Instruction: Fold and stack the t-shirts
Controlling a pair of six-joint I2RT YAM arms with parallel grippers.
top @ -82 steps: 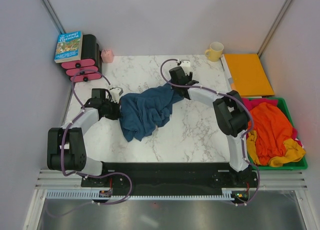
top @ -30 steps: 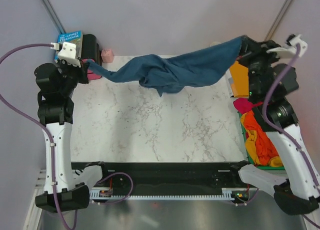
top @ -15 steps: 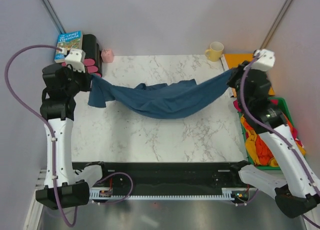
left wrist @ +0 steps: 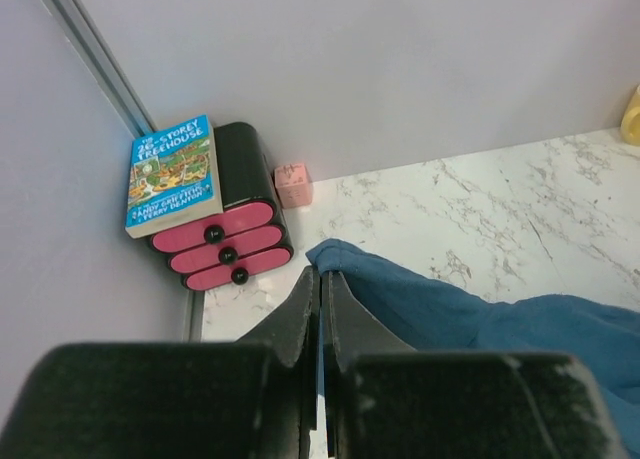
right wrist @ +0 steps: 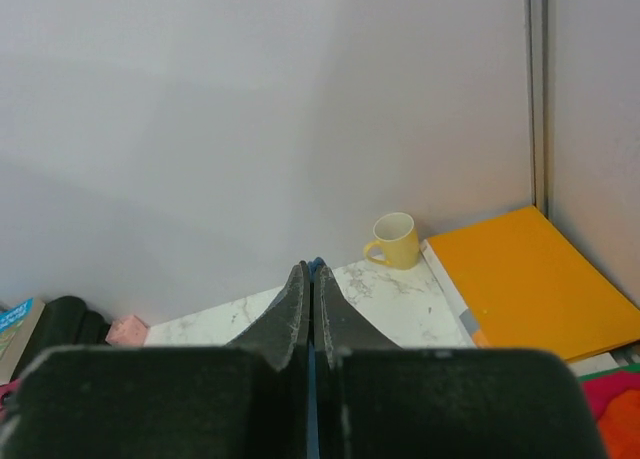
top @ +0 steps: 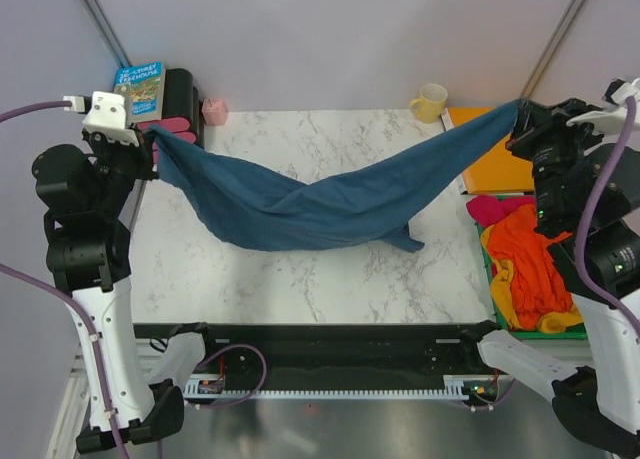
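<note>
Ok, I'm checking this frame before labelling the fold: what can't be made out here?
Top view: the right arm covers part of the green bin and the piled shirts; their number is unclear.
Top view: the teal t-shirt hangs bunched between left gripper and right gripper; which edges they pinch is unclear.
Right wrist view: the fingers hide all but a blue sliver of it.
Left wrist view: it runs off the right edge.

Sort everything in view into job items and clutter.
Job: teal-blue t-shirt, orange t-shirt, pink t-shirt, yellow t-shirt (last three in the green bin).
Lying about: yellow mug, orange folder, book, black drawer unit, small pink box.
</note>
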